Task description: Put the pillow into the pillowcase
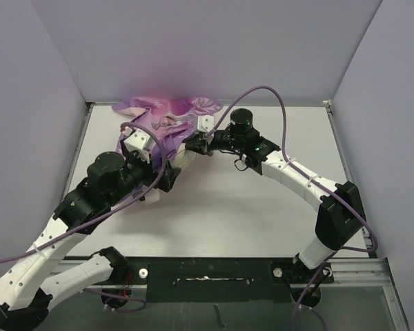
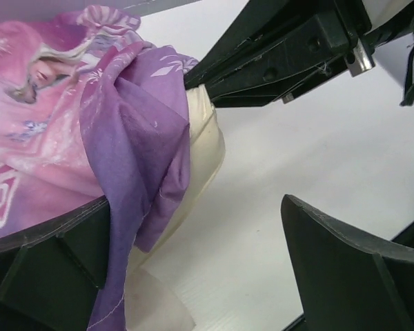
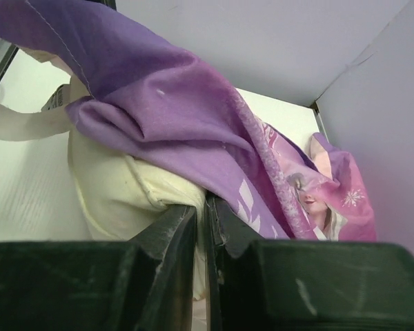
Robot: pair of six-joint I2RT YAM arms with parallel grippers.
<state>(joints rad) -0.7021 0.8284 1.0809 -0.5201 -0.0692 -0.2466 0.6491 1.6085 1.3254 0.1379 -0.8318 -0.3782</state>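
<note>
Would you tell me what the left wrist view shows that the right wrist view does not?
Only the left wrist view: the left gripper with its black fingers spread wide. Only the right wrist view: the right gripper from behind, shut against the fabric, and the pale purple wall corner. Both: the purple-pink princess-print fabric pillowcase draped over the plump cream pillow, on the white table.

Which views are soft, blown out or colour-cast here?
Top external: sharp, evenly lit, pink cast on the back wall above the pillowcase. Left wrist: black foreground defocused, table blown white. Right wrist: near foreground blurred, pillow shaded under the pillowcase.
</note>
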